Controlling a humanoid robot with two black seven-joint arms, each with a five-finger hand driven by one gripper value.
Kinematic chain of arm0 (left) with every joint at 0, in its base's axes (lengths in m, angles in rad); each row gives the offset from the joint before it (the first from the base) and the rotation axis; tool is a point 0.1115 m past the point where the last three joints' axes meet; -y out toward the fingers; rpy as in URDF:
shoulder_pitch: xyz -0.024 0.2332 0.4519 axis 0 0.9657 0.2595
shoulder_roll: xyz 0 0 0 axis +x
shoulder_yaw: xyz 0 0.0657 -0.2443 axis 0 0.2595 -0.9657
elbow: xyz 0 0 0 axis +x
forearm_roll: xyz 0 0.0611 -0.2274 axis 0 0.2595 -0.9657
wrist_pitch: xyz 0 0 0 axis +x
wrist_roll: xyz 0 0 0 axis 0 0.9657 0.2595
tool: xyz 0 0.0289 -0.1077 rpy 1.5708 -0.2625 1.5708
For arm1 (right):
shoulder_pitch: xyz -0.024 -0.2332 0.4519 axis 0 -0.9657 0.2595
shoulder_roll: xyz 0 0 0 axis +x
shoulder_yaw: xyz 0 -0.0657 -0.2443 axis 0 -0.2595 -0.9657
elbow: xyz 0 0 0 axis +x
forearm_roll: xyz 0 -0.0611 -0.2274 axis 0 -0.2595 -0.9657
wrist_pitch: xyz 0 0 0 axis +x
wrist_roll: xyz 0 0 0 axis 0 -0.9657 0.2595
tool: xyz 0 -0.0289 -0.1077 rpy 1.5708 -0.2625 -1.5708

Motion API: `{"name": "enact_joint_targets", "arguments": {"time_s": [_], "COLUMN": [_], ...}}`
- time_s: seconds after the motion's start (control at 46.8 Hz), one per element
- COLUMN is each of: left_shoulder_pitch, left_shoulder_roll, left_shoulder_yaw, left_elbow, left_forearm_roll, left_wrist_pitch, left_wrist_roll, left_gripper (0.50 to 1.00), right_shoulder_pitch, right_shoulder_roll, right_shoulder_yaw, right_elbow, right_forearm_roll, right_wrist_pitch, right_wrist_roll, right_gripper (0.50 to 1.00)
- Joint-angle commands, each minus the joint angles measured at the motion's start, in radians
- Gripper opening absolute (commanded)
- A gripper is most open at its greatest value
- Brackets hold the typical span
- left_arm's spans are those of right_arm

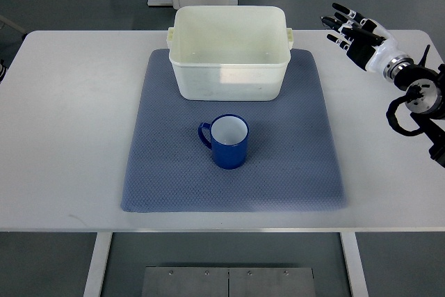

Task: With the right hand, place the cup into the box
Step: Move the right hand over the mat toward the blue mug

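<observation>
While the white rectangular table (69,137) lies quiet, the round blue ceramic cup (228,141) stands upright near the middle of the grey-blue textured cloth mat (292,158), its white inside showing and its handle pointing to the picture's left. Just beyond it, on the far part of the mat, sits the cream-white rectangular plastic box (229,85), open at the top, with small lugs on its left and right rims. Cup and box are near each other but not touching. Over at the right edge, the black-and-white robotic right hand (356,36) hovers above the bare table top, well apart from both cup and box. Its fingers (341,10) are spread and stretched out toward the upper left, grasping nothing. Behind the wrist, the arm's black joints and cable loop run off the right side.
</observation>
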Motion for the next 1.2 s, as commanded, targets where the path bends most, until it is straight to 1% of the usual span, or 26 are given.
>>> {"name": "enact_joint_targets", "arguments": {"time_s": [0.0, 0.107, 0.192, 0.278, 0.427, 0.619, 0.812, 0.897, 1.175], "left_shoulder_pitch": [-0.001, -0.001, 0.000, 0.000, 0.000, 0.000, 0.000, 0.000, 0.000], "left_shoulder_roll": [0.000, 0.000, 0.000, 0.000, 0.000, 0.000, 0.000, 0.000, 0.000], "left_shoulder_yaw": [-0.001, 0.000, 0.000, 0.000, 0.000, 0.000, 0.000, 0.000, -0.001], "left_elbow": [0.000, 0.000, 0.000, 0.000, 0.000, 0.000, 0.000, 0.000, 0.000], "left_forearm_roll": [0.000, 0.000, 0.000, 0.000, 0.000, 0.000, 0.000, 0.000, 0.000], "left_wrist_pitch": [0.000, 0.000, 0.000, 0.000, 0.000, 0.000, 0.000, 0.000, 0.000], "left_wrist_roll": [0.000, 0.000, 0.000, 0.000, 0.000, 0.000, 0.000, 0.000, 0.000], "left_gripper": [1.000, 1.000, 1.000, 1.000, 1.000, 1.000, 1.000, 1.000, 1.000], "right_shoulder_pitch": [0.006, 0.015, 0.027, 0.038, 0.039, 0.032, 0.035, 0.035, 0.035], "right_shoulder_roll": [-0.008, -0.041, -0.076, -0.117, -0.153, -0.160, -0.180, -0.185, -0.189], "right_shoulder_yaw": [0.005, 0.009, 0.007, 0.007, 0.004, -0.024, -0.091, -0.133, -0.197], "right_elbow": [0.008, 0.034, 0.095, 0.179, 0.316, 0.442, 0.571, 0.601, 0.640], "right_forearm_roll": [-0.027, -0.044, -0.058, -0.098, -0.213, -0.310, -0.400, -0.445, -0.526], "right_wrist_pitch": [0.018, 0.074, 0.107, 0.115, 0.138, 0.189, 0.198, 0.198, 0.210], "right_wrist_roll": [0.013, 0.033, 0.037, 0.037, 0.037, 0.036, 0.034, 0.034, 0.034], "right_gripper": [1.000, 1.000, 1.000, 1.000, 1.000, 1.000, 1.000, 1.000, 1.000]}}
